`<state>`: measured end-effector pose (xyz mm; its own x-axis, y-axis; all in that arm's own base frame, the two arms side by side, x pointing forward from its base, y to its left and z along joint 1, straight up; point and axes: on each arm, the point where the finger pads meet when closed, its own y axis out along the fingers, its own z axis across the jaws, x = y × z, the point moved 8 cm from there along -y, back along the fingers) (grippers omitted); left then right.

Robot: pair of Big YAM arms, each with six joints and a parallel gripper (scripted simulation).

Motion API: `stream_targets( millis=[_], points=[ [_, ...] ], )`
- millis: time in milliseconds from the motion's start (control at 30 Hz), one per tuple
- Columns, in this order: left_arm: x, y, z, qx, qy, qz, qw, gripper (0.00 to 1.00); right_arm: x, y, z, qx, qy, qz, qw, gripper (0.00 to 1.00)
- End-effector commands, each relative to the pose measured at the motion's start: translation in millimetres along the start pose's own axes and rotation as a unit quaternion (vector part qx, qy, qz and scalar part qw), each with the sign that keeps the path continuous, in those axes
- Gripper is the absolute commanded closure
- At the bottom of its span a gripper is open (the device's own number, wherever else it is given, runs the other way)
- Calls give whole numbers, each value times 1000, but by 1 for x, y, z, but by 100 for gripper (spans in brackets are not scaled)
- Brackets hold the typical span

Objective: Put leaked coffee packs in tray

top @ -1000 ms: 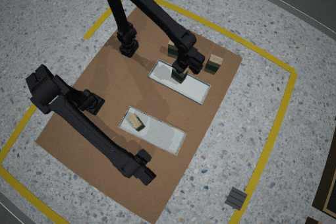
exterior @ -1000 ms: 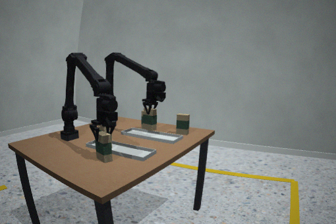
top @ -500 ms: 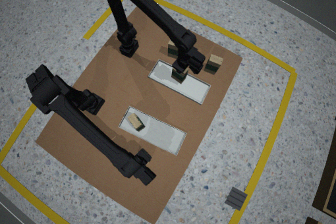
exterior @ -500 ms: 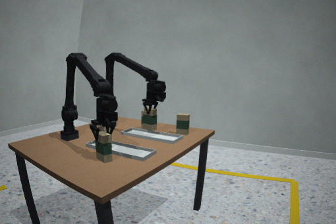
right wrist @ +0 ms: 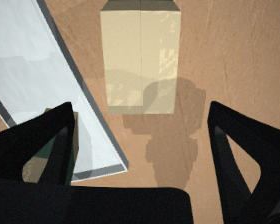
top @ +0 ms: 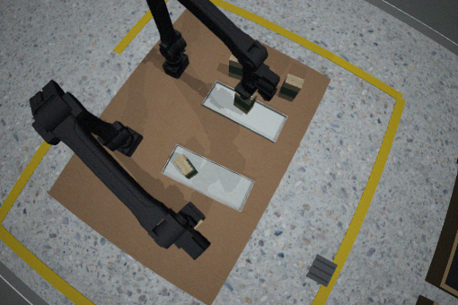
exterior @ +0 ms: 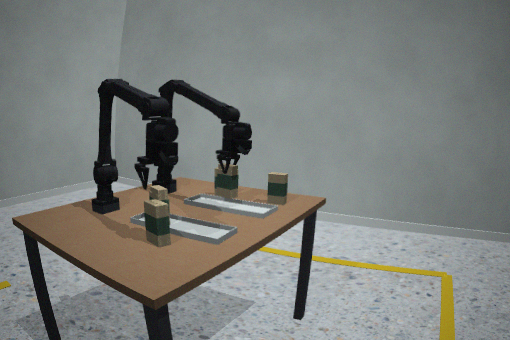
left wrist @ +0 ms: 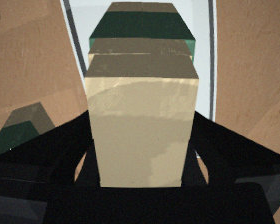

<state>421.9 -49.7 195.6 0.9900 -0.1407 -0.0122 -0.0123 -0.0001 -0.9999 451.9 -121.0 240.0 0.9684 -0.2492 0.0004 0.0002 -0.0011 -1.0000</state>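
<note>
My left gripper is shut on the top of a tan pack with a green band, held upright over the left end of the far tray. The pack fills the left wrist view; I cannot tell if it touches the tray floor. My right gripper is open and empty, raised above a standing pack on the bench, which also shows in the exterior view. Another pack stands upright in the near tray.
One pack stands near the far right edge of the bench. Another pack stands behind the far tray, partly hidden by the left arm. The near tray's rim runs just left of the right gripper's pack.
</note>
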Motion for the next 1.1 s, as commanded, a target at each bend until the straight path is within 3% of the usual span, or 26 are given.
stream_targets(
  millis=[0,33,67,167,233,333,667,767,967,1067],
  points=[
    [20,-27,2,2,-9,-35,999,74,19,-17,8,1,-4,-17,1000,21],
    [20,-27,2,2,-9,-35,999,74,19,-16,8,1,-5,-18,1000,21],
    [23,-23,3,2,-9,-39,999,74,4,5,7,1,-5,10,1000,21],
    [24,-18,3,2,-9,-36,999,74,4,5,7,1,-5,10,1000,21],
    [25,-15,3,2,-9,-35,999,74,11,-15,2,0,-1,-18,1000,21],
    [8,8,2,2,-9,-9,1000,74,11,-15,2,0,-1,-18,1000,21],
    [10,20,2,2,-9,-11,1000,74,11,-15,2,0,-1,-18,1000,21],
    [5,11,2,2,-9,-23,1000,74,11,-15,2,0,-1,-18,1000,21],
    [7,32,2,2,-9,-7,1000,74,11,-15,2,0,-1,-18,1000,21],
    [10,31,2,2,-9,-13,1000,74,11,-15,2,0,-1,-18,1000,21]
  ],
)
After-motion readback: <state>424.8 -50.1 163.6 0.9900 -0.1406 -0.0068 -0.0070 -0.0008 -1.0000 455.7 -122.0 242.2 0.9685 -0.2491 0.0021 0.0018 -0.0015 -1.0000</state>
